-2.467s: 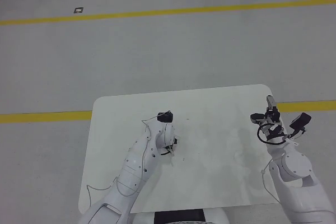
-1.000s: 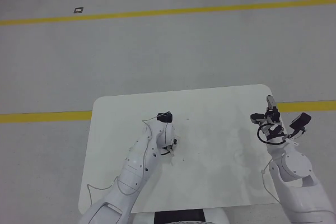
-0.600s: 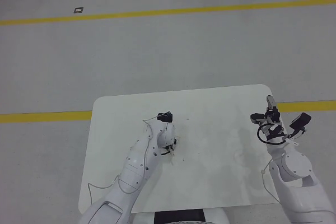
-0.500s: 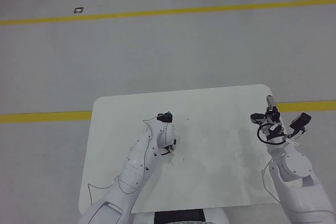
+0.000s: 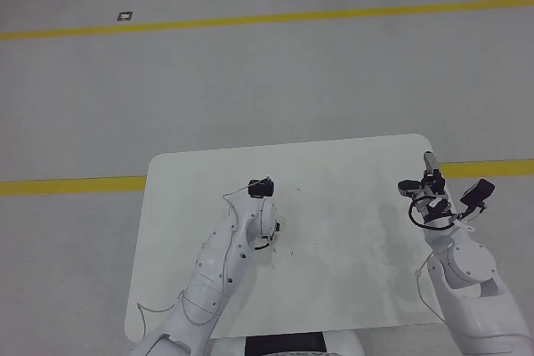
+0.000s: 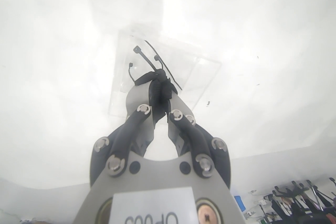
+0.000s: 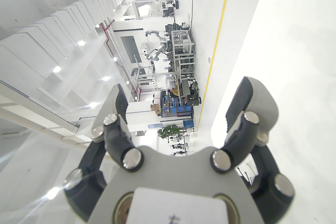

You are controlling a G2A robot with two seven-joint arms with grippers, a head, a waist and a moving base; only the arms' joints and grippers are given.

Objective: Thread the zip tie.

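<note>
Several black zip ties [image 6: 143,56] lie in a shallow clear tray [image 6: 202,72] on the white table [image 5: 356,258]. My left gripper [image 6: 158,77] points down into this tray with its fingers pressed together. The tail of one zip tie runs into its tips, while the head sticks out beyond them. In the top view the left gripper [image 5: 270,233] sits left of the table's middle. My right gripper [image 7: 183,86] is open and holds nothing. It hangs at the table's right edge [image 5: 417,175], pointing away over the floor.
Another zip tie [image 6: 168,72] crosses the tray beside the held one, and a short curved one [image 6: 130,70] lies close to a finger. Small dark specks [image 6: 208,103] dot the table. A yellow floor line [image 5: 62,186] passes behind the table.
The left arm has shifted slightly, its forearm straightening over the same spot. The right arm has not moved.
</note>
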